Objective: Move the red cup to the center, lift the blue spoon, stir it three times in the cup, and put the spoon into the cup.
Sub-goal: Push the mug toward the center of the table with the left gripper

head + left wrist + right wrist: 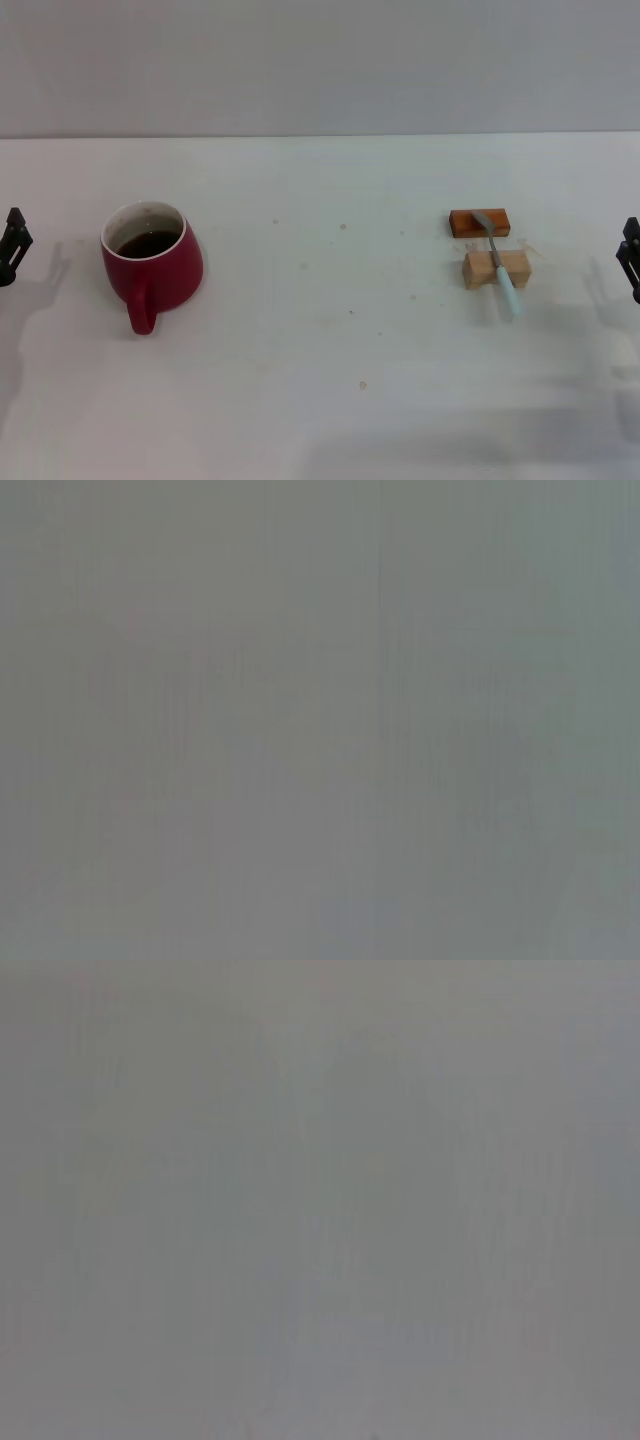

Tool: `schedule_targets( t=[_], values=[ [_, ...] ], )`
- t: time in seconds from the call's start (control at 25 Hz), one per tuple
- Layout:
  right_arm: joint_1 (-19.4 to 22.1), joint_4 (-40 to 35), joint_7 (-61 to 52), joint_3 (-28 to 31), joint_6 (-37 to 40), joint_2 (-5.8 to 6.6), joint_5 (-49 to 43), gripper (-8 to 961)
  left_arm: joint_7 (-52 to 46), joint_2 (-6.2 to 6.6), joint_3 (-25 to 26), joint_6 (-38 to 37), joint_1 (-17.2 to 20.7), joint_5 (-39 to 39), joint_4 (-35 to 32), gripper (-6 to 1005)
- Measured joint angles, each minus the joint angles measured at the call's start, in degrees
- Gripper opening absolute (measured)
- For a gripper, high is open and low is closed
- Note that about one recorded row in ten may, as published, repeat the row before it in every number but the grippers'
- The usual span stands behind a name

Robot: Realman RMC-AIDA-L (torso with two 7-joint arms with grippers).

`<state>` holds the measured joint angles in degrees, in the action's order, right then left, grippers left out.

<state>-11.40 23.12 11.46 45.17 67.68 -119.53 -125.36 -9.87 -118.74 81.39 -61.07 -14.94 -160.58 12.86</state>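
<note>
At the far left edge of the head view the left gripper (12, 245) shows only as a small black piece hanging above the white table (320, 400), well apart from everything on it; whether its jaws are open or closed cannot be told. Near it, on the left part of the table, stands the red cup (155, 262), upright, with a white inner rim and dark liquid inside, its loop handle pointing toward the robot. The cup is well left of the table's middle, where the surface shows only a few small specks. On the right part of the table lie two small blocks, one just behind the other: the farther orange-brown block (480, 222) and the nearer wooden block (496, 268). The blue spoon (499, 263) lies across both of them, its grey bowl resting on the orange-brown block, its pale handle crossing the wooden block and sticking out past it toward the robot, tilted slightly rightward. At the far right edge the right gripper (630, 258) is likewise just a black piece at the frame's border, clear of the spoon and blocks, and its jaws cannot be told either. Both wrist views show only a plain grey field with nothing to make out.
</note>
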Motion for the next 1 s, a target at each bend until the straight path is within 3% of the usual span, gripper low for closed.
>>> schedule_targets(
  t=[0.72, 0.96, 1.0],
  values=[
    [-0.1, 0.2, 0.0, 0.0, 0.0, 0.07, -0.1, 738, -0.1, 0.03, -1.0, 0.2, -0.3, -0.1, -0.3, 796],
    [-0.3, 0.2, 0.0, 0.0, 0.0, 0.09, -0.1, 738, 1.7, -0.03, -1.0, 0.2, -0.6, -0.1, -0.3, 562],
    [-0.3, 0.2, 0.0, 0.0, 0.0, 0.09, -0.1, 738, 2.7, -0.09, -1.0, 0.2, -0.7, -0.1, -0.3, 451]
  ],
)
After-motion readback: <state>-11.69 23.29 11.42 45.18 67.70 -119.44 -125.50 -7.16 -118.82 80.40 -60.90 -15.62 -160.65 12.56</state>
